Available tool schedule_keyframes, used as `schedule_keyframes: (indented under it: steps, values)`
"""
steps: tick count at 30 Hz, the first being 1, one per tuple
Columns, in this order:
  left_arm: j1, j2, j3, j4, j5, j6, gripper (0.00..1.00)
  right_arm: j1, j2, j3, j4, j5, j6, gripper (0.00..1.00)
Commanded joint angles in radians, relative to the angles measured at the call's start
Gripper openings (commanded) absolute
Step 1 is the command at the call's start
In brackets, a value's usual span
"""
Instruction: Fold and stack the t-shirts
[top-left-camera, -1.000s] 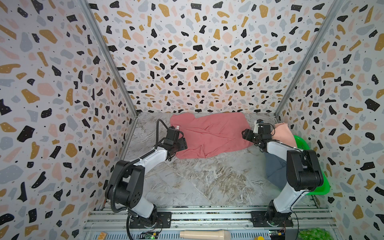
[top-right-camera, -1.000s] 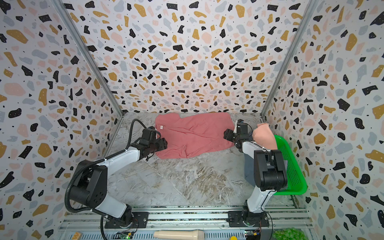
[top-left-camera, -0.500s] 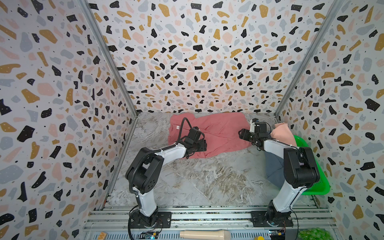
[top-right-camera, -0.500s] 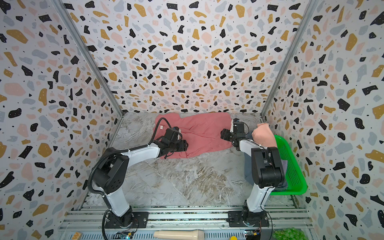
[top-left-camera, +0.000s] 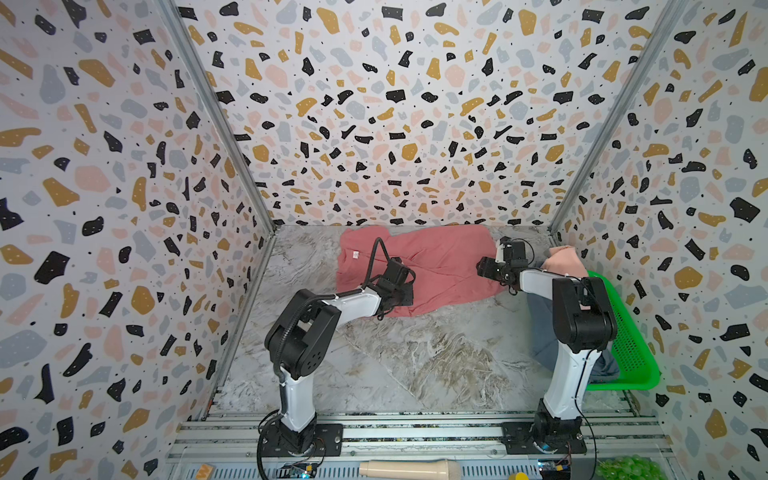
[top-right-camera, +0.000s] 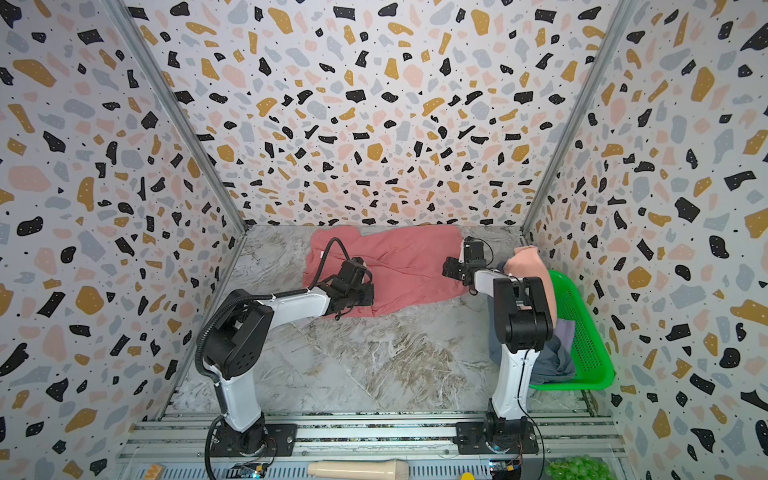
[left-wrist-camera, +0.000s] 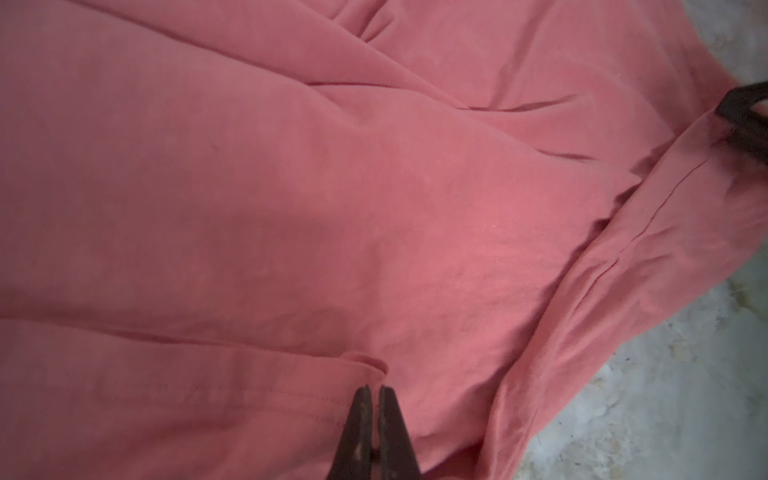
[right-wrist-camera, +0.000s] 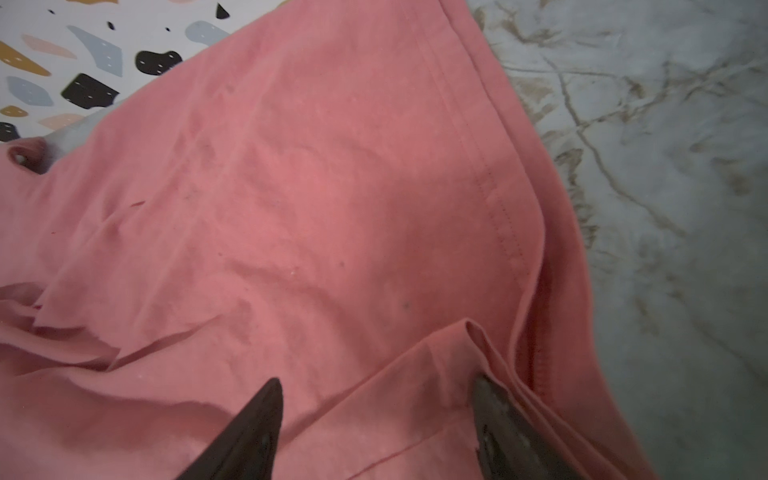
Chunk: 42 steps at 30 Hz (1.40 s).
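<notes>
Marble-patterned tabletop (top-left-camera: 415, 365), terrazzo walls (top-left-camera: 395, 104). Dusty rose-red cloth t-shirt (top-left-camera: 449, 262) lies far centre, long axis left–right, white neck tag (top-left-camera: 355, 254) at left, hem (top-left-camera: 492, 266) at right. Left gripper (left-wrist-camera: 373, 392) closed tight at near hemmed edge; right gripper (right-wrist-camera: 376, 380) spread wide astride right hem. Each arm nearer its own end.

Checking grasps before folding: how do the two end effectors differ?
The left end effector is shut, tips at a hem fold; the right end effector is open, astride a fold. Left sits near the front edge of the rose-red t-shirt, right at its right end. Both touch it.
</notes>
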Motion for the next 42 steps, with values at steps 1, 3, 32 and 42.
schedule_keyframes:
  steps: [1, 3, 32, 42]
  values:
    - [-0.006, -0.151, -0.052, 0.053, 0.019, 0.001, 0.0, -0.007, -0.021, 0.046, -0.035, 0.044, -0.018, 0.72]
    - [-0.011, -0.246, -0.091, 0.024, 0.006, 0.007, 0.0, -0.015, -0.039, 0.04, -0.031, 0.038, -0.017, 0.72]
    - [0.082, -0.171, -0.115, -0.137, -0.144, 0.059, 0.59, -0.075, -0.153, -0.075, -0.031, -0.043, -0.024, 0.72]
    - [0.091, 0.009, -0.027, -0.085, -0.254, 0.057, 0.43, -0.074, -0.117, -0.079, -0.024, -0.064, -0.016, 0.72]
